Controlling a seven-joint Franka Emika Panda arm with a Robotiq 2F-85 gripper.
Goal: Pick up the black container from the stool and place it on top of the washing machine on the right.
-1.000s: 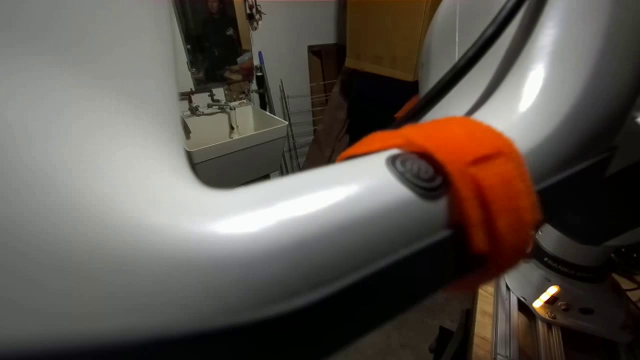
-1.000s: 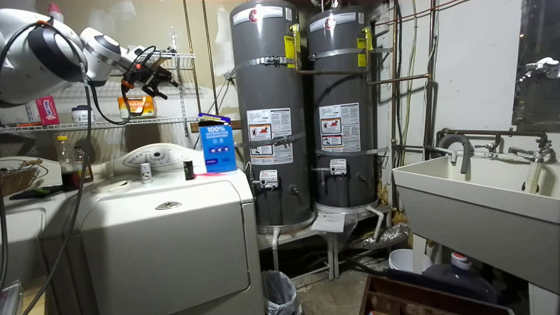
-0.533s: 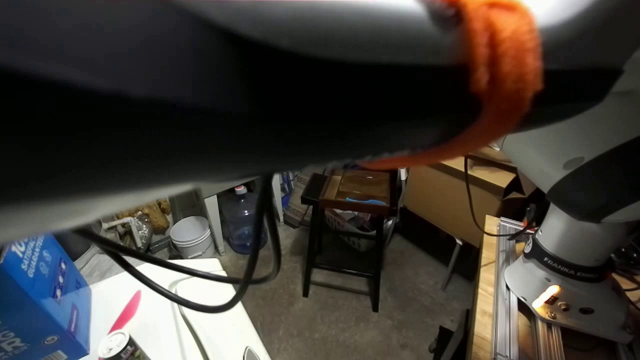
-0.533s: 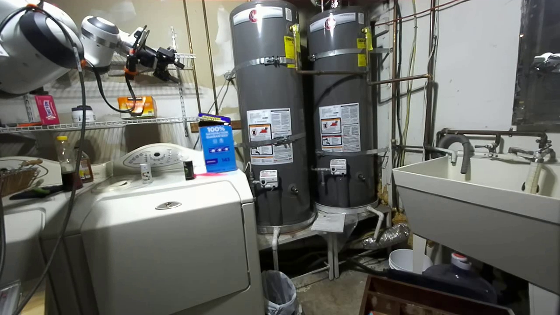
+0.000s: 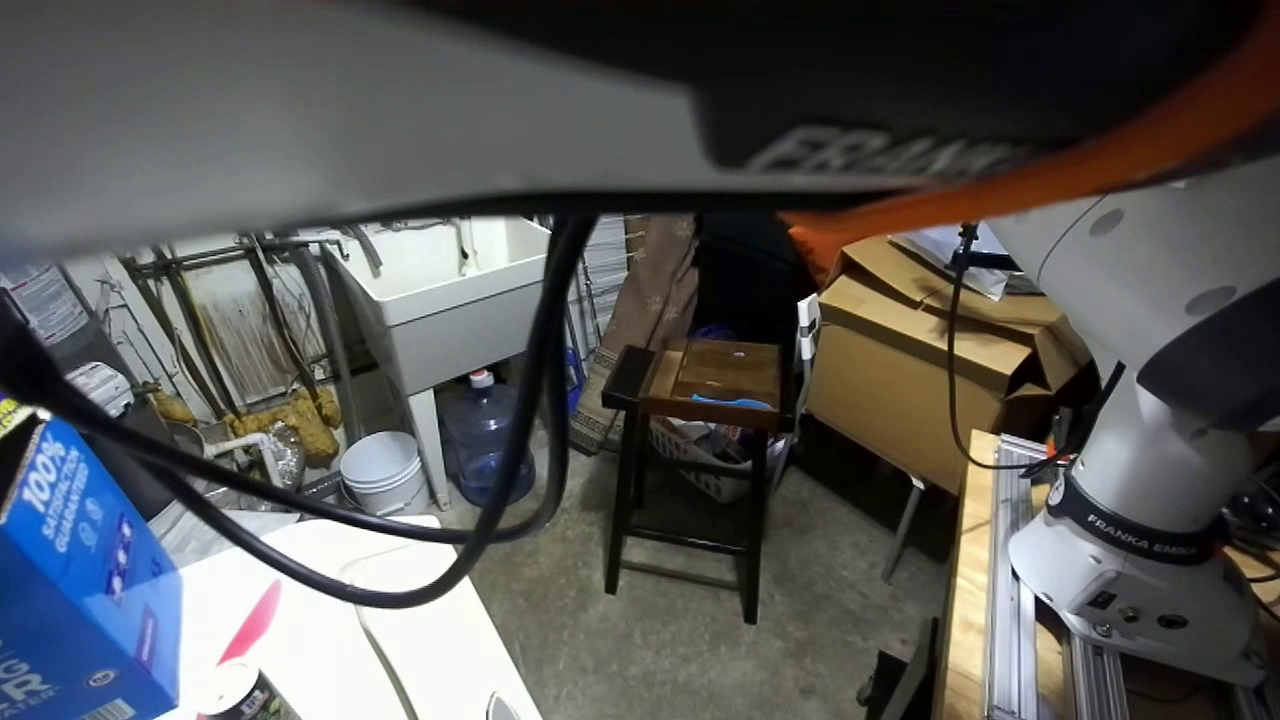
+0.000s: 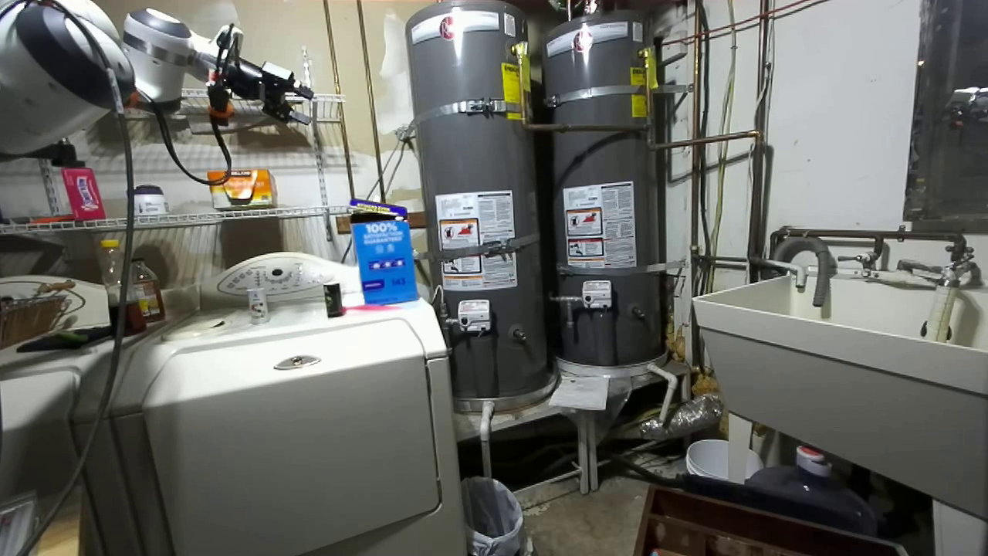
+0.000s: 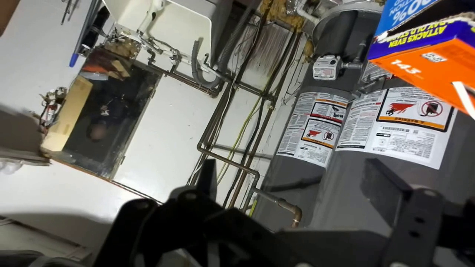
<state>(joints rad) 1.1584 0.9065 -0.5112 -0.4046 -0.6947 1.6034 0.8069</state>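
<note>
Wrist view: jaws spread wide, well apart from box (image 7: 426, 53) edges.

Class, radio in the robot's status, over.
Gripper empty, jaws open wide. Black container can't be made out on the stool. Blue box stands on the washing machine, may crowd placing.

**Item Position and Condition**

Stool (image 5: 690, 540): dark wood, straight legs joined by cross rungs; brown at the top, with a black section alongside. Stands upright, well apart from the washing machine (image 6: 293, 440).

Washing machine: white, right-hand unit in an exterior view. Curved control panel at the rear; oval emblem high on the front; front panel closed. Top surface visible in both exterior views.

Black container: cannot be identified with certainty.
</note>
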